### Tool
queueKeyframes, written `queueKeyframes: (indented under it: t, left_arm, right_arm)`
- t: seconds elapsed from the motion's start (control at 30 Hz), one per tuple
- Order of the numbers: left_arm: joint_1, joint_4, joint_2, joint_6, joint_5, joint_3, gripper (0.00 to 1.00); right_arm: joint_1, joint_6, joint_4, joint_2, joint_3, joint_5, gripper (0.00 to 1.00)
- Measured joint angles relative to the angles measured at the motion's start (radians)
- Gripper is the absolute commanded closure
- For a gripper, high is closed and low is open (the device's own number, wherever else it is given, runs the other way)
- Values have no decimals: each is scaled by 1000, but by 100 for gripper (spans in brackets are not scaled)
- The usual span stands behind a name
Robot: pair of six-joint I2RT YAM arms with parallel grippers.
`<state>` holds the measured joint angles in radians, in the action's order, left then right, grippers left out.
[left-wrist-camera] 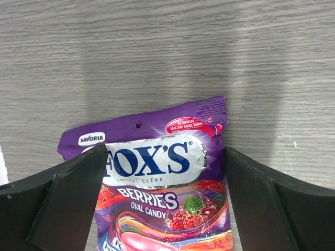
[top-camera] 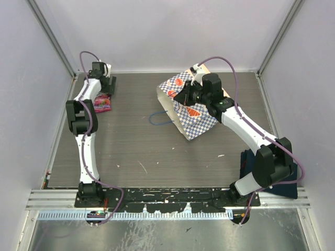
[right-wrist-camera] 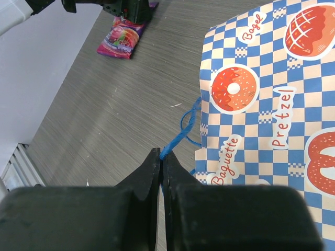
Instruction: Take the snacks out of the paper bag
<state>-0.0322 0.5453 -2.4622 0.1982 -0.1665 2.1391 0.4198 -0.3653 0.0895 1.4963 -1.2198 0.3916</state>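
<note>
One snack, a purple candy packet [left-wrist-camera: 162,172], lies flat on the table at the far left [top-camera: 102,103]. My left gripper [left-wrist-camera: 165,209] is open, and its fingers [left-wrist-camera: 63,204] stand on either side of the packet. The paper bag [top-camera: 196,117], tan with blue-white checks and bread pictures, lies on its side at the back right with its mouth to the left. My right gripper [right-wrist-camera: 162,157] is shut on one blue cord handle [right-wrist-camera: 180,130] at the bag's mouth [top-camera: 181,97]. The bag's printed side fills the right part of the right wrist view [right-wrist-camera: 261,104]. The other snacks are hidden.
A second blue cord handle [top-camera: 158,120] loops out on the table left of the bag. A dark blue cloth [top-camera: 272,180] lies at the near right under the right arm. The purple packet and the left gripper [right-wrist-camera: 125,8] show at the top of the right wrist view.
</note>
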Motion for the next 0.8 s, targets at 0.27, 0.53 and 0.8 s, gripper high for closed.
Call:
queueKeyframes:
  t: [0.27, 0.53, 0.8]
  left_arm:
    - [-11, 14, -17, 13, 91, 31, 21]
    - [-28, 82, -123, 45, 151, 222, 23]
    - [-47, 93, -169, 117, 183, 299, 25]
  right_arm:
    - [0, -3, -7, 10, 0, 4, 99]
    - [0, -4, -6, 10, 0, 4, 99]
    - [2, -4, -6, 10, 0, 4, 99]
